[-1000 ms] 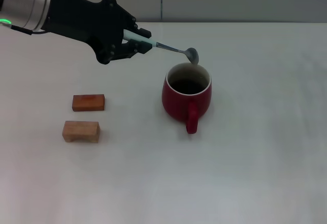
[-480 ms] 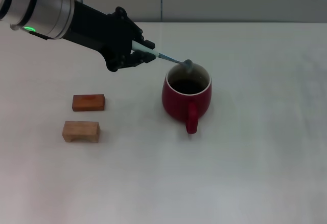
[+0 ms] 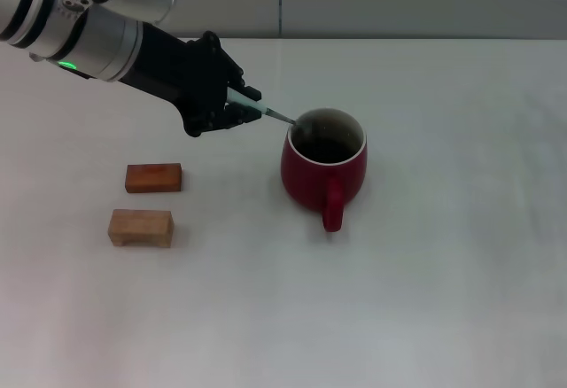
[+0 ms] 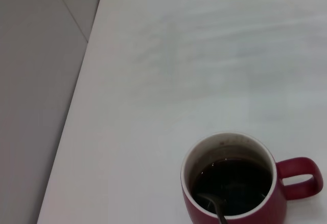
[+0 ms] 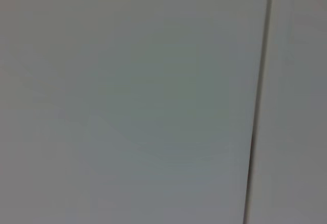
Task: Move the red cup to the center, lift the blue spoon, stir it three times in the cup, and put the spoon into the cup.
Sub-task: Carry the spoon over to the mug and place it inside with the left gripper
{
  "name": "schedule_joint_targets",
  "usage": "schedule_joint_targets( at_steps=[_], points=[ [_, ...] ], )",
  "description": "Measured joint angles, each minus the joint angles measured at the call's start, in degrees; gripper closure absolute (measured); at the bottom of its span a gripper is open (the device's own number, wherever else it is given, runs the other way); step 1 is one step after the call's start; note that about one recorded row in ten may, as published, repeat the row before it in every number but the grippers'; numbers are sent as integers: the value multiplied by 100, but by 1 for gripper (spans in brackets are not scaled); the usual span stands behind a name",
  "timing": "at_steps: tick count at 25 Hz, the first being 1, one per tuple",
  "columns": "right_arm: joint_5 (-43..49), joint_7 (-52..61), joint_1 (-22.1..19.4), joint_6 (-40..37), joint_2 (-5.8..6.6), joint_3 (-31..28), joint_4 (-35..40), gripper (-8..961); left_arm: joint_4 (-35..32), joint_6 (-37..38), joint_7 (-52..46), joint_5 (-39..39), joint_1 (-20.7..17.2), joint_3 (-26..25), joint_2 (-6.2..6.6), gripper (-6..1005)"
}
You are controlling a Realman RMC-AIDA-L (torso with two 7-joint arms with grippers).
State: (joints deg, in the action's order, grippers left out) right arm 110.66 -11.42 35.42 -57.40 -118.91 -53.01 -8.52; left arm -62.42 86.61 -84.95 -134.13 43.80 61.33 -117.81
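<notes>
Red cup [image 3: 323,165] mid-table, two wooden blocks [image 3: 147,202] well left, open table [image 3: 461,228] right and front

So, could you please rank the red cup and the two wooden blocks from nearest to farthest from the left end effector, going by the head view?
From the left end effector, which holds the blue spoon:
1. The red cup, just to its right, with the spoon's bowl inside.
2. The darker wooden block, below and to its left.
3. The lighter wooden block, closer to the robot than the darker one.

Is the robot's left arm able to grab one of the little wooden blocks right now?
Probably not yet. The left gripper is shut on the blue spoon, whose bowl is in the red cup. Nothing covers the wooden blocks.
</notes>
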Motion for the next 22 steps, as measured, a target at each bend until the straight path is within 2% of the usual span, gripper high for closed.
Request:
schedule_joint_targets(
  at_steps=[8,22],
  points=[
    [0,0,-9,1,-1,2,0,910,-56,-44,-46,-344,32,361,-11,832],
    [0,0,-27,1,0,2,-32,909,-530,280,-369,-365,214,789,-18,832]
  ],
)
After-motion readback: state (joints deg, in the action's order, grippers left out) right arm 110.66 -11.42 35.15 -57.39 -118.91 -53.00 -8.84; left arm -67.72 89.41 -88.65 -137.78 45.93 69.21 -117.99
